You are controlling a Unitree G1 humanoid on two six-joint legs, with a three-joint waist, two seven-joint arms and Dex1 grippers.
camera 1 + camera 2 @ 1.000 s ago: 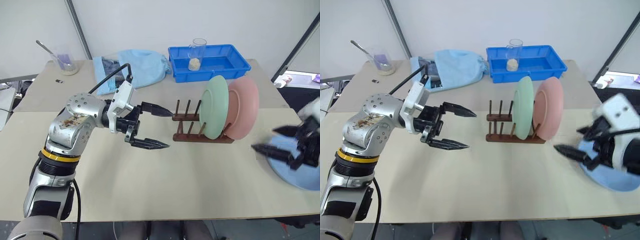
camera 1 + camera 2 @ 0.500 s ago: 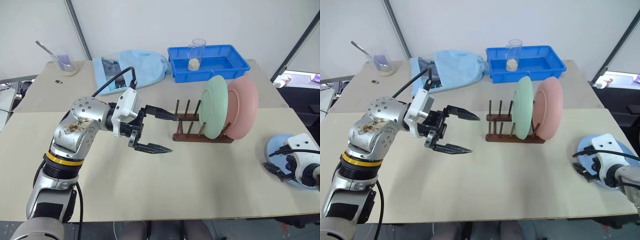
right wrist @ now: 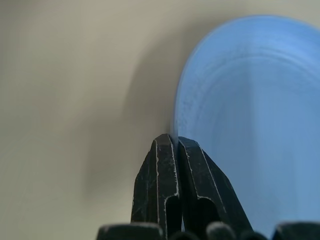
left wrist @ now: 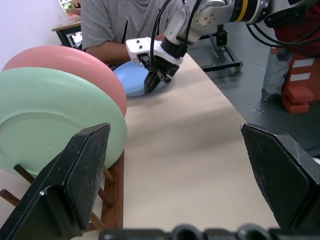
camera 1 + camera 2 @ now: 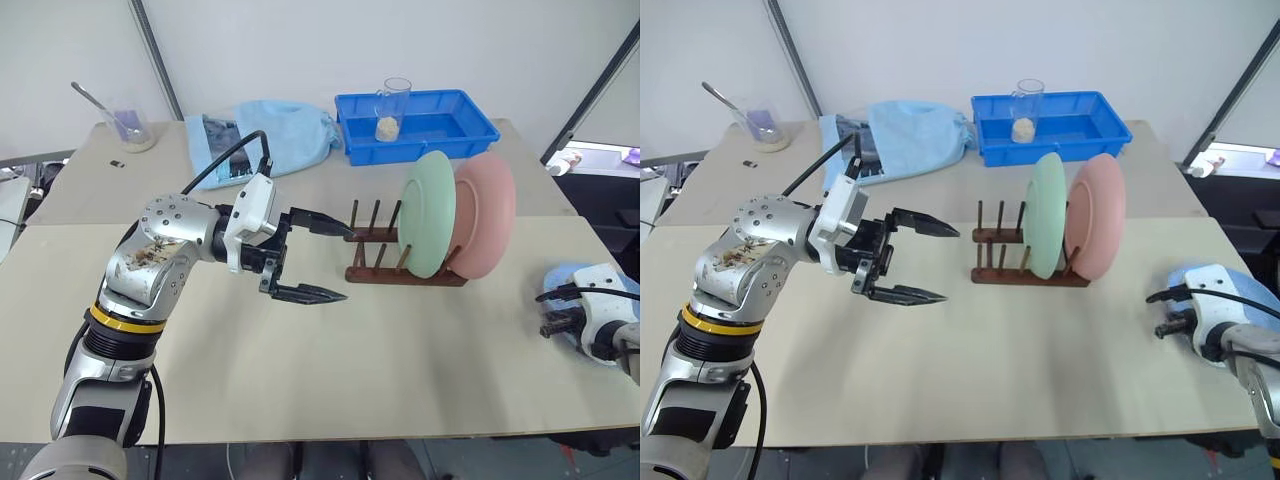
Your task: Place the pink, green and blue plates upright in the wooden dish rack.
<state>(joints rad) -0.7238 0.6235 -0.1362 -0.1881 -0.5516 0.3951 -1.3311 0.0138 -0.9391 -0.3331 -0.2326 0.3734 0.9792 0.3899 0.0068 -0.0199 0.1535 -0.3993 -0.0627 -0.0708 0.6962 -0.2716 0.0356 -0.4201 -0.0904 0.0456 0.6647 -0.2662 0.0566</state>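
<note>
The right gripper [image 3: 177,142] pinched its jaws on the rim of the round light blue plastic plate [image 3: 250,125]; the left gripper [image 5: 325,260] gaped empty beside the dark wooden rack [image 5: 385,270]

My left gripper [image 5: 335,262] hangs out in front of me above the table, pointing toward my right side, wrist nearly level, its two black fingers [image 4: 75,180] spread wide with nothing between them. My right gripper [image 4: 154,84] is low at my far right, angled downward, its fingers [image 3: 172,190] pressed together on the blue plate's [image 3: 250,125] rim.
</note>
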